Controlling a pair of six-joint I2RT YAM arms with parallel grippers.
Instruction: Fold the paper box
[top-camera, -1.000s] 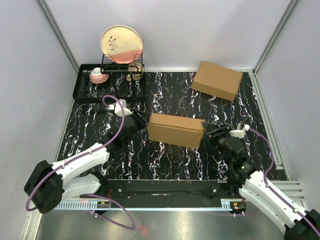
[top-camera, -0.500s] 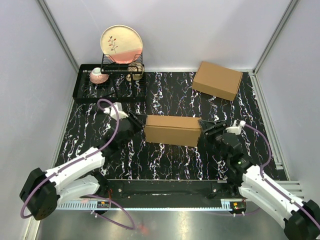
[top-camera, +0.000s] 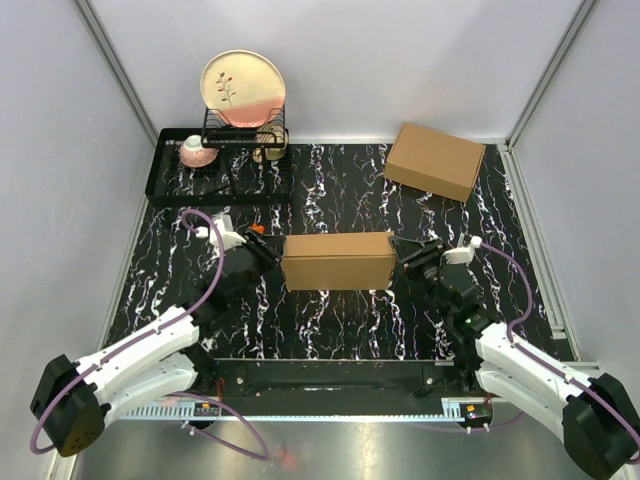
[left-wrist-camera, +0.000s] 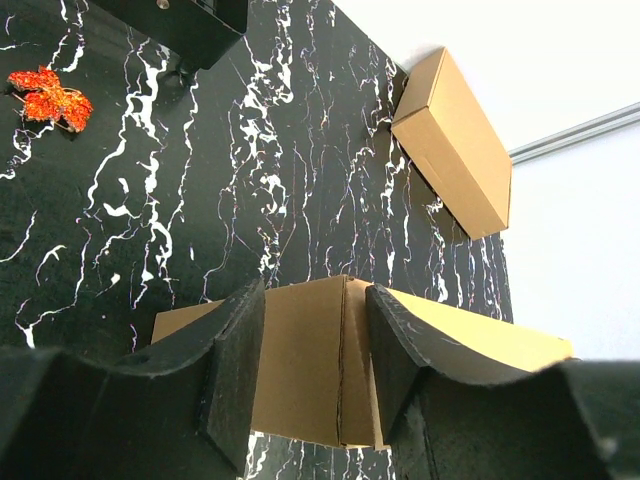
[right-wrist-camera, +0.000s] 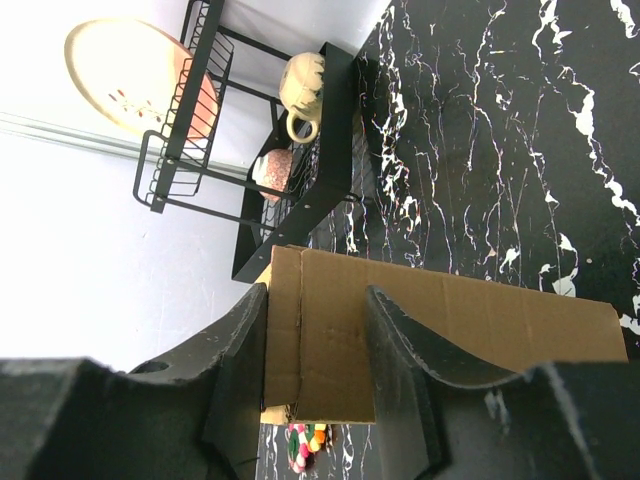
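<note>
Plain brown on paper box (top-camera: 338, 261) and on far-right box (top-camera: 434, 160). Black with white veining across table (top-camera: 330, 190). Cream over pink, sprig motif, on far-left plate (top-camera: 243, 88). Black on dish rack (top-camera: 218, 199).

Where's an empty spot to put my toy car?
The bare marble between the dish rack and the far cardboard box is free. So is the strip between the paper box and the arms' bases. The middle is crowded: the left gripper and right gripper sit at the box's ends.

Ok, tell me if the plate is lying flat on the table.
No, the plate stands on edge in the black rack.
</note>
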